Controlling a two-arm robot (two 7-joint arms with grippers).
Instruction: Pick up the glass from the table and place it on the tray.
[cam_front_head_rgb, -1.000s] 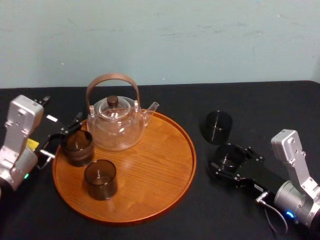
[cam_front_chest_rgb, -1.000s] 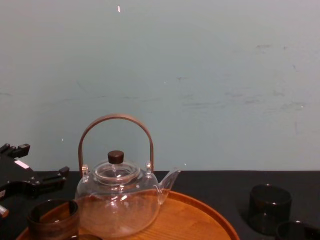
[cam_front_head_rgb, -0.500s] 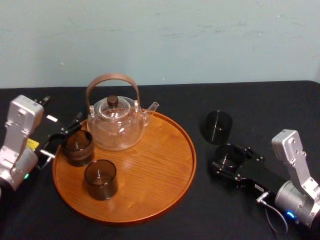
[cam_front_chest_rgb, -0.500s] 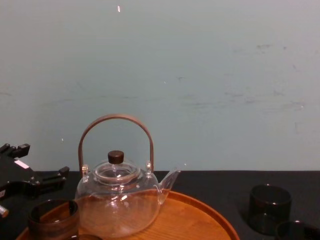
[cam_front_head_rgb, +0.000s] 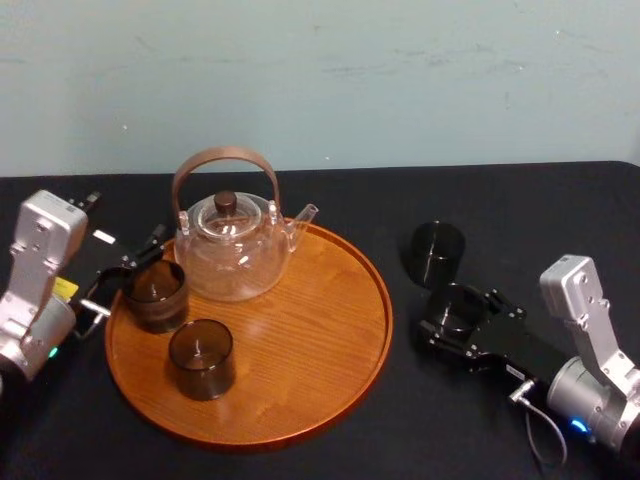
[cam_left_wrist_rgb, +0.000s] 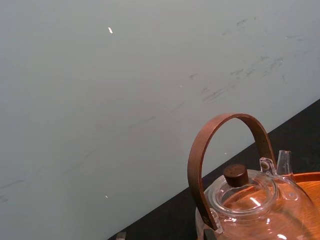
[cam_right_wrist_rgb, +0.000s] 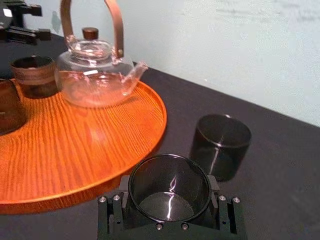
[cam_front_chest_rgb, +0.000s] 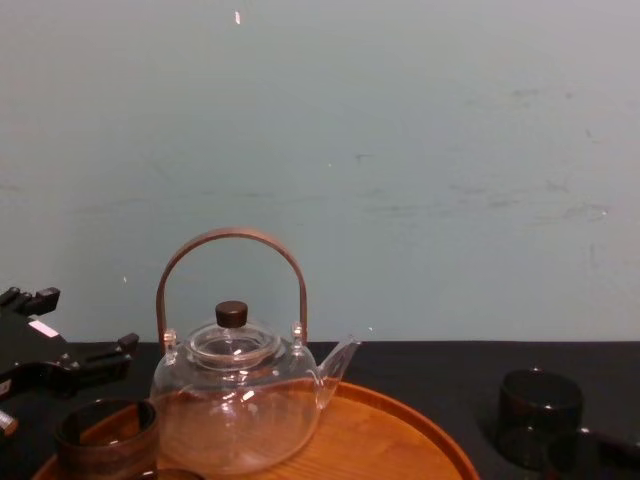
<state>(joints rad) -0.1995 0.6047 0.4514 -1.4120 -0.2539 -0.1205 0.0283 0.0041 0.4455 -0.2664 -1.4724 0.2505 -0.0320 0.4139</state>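
Smoky glass (cam_front_head_rgb: 455, 306) clamped in my right gripper (cam_right_wrist_rgb: 169, 201), just right of the tray (cam_front_head_rgb: 350, 370). Grasp looks done; next, lift and carry over the rim. Left gripper (cam_front_head_rgb: 125, 270) idle, jaws apart, at the tray's left edge.

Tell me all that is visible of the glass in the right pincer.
The glass is a short, smoky, see-through cylinder without handle, upright and empty. The right pincer is shut on its wall, a black finger on each side. It is right of the tray, not on it, near a second dark glass but apart. Whether it touches the table I cannot tell.
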